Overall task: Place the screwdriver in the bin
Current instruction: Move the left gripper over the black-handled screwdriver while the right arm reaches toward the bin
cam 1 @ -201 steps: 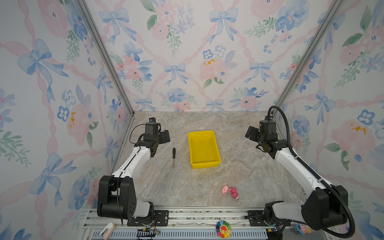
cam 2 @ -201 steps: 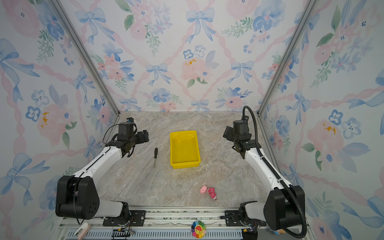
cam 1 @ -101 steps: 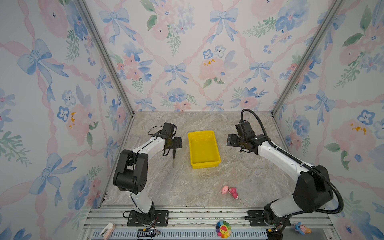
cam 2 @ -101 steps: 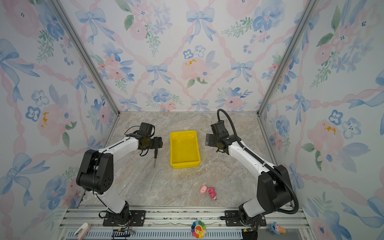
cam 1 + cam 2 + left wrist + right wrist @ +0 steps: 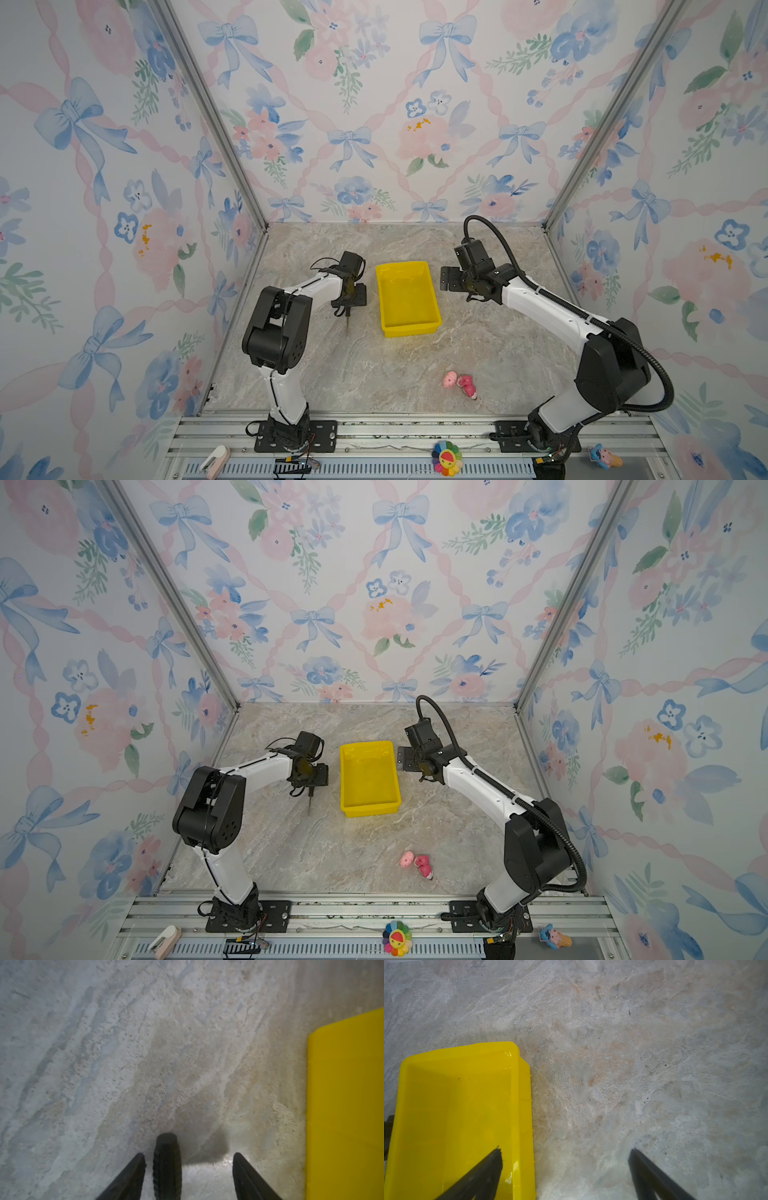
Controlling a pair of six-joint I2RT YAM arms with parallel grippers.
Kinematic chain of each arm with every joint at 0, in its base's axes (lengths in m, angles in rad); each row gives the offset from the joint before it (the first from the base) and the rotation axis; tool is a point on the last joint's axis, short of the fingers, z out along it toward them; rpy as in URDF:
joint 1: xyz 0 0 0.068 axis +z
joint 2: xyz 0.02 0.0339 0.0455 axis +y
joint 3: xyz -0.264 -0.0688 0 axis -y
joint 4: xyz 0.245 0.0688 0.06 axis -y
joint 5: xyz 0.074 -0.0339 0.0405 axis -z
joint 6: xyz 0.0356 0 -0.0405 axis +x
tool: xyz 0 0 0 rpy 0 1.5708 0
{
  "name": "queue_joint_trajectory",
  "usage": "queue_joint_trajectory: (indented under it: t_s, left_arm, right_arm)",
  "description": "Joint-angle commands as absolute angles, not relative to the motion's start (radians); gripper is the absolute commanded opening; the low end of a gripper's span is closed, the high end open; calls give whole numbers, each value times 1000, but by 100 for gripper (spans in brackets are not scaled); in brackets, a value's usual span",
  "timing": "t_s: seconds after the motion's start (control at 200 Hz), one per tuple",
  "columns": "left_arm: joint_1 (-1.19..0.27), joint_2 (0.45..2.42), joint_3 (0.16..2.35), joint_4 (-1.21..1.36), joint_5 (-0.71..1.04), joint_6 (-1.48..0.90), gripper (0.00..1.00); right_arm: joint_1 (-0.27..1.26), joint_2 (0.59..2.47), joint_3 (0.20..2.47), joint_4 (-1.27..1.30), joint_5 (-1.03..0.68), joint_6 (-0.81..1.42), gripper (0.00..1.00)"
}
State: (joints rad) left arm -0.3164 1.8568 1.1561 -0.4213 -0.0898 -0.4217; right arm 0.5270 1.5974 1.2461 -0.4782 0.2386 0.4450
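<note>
Plainly the screwdriver (image 5: 167,1167) lies beside the bin (image 5: 409,329), straddled by the part-open left gripper (image 5: 188,1156); right gripper (image 5: 565,1150) wide.

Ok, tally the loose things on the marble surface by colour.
Yellow: 1, the bin
Black: 1, the screwdriver
Pink: 1, the small toy, perhaps two pieces touching
Total: 3
</note>
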Motion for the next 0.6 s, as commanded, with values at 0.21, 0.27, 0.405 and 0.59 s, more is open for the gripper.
queue_joint_trajectory:
  t_s: [0.21,0.27,0.405,0.59]
  left_arm:
    - [-325,1899,1149,-446,-139,-422,51]
    - [-328,1900,1142,-445,-147,-425,46]
    - [-337,1894,1125,-446,-164,-433,33]
    - [-346,1882,1112,-446,-187,-433,22]
  right_arm:
    - [540,1606,1282,-492,247,450,97]
    - [539,1606,1287,-494,247,451,97]
    - [540,1602,1293,-492,248,446,97]
    - [540,1600,1300,-496,250,443,97]
